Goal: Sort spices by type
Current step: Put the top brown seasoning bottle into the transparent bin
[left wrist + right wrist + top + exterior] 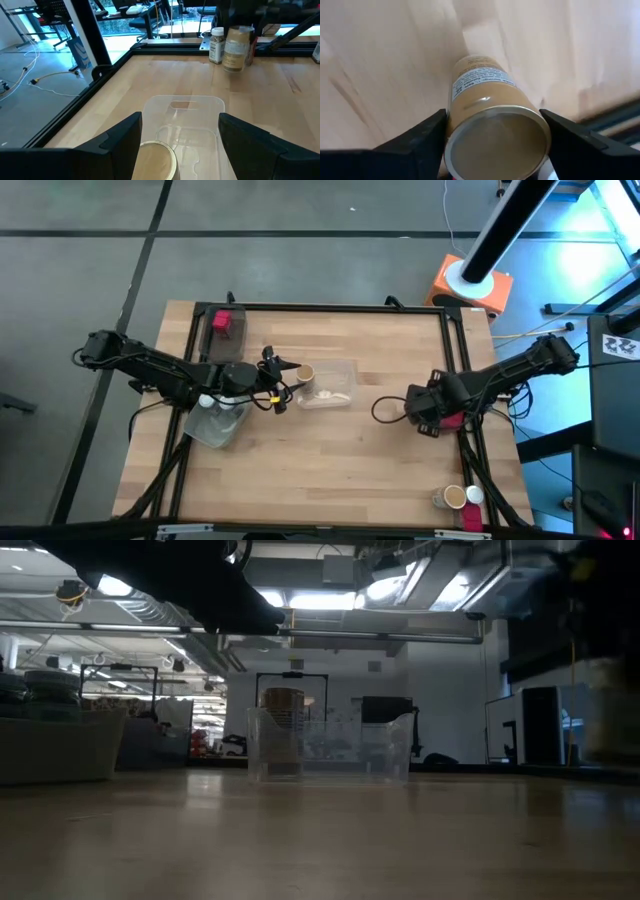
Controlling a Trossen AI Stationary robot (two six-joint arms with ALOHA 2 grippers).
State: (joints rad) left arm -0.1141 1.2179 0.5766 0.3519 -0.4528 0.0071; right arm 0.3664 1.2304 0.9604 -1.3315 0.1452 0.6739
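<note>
A tan spice jar (305, 373) with a cork-coloured top (156, 159) stands in a clear tray (335, 392) mid-table. It also shows in the low view as the jar (283, 730). My left gripper (284, 383) is open above the tray's left end, with a finger on either side of that jar, apart from it. My right gripper (418, 412) is to the right of the tray, shut on a second tan jar (492, 120). A red jar (222, 321) sits in a tray at the far left. A tan jar (452, 497) and a white-capped jar (474, 495) stand at the near right edge. My right gripper pinches the tan jar between its two fingers (422, 142), at the round end (495, 142) that faces the wrist camera. The jar lies along the fingers, its labelled body (480, 80) pointing away toward the tabletop. In the low view the jar (610, 710) hangs off the table.
A second clear tray (215, 423) lies under my left arm. Black rails (462, 350) frame the table. In the left wrist view, a white-capped jar (216, 45), a tan jar (237, 47) and something red stand by the far rail. Bare wood lies between the mid-table tray and my right gripper.
</note>
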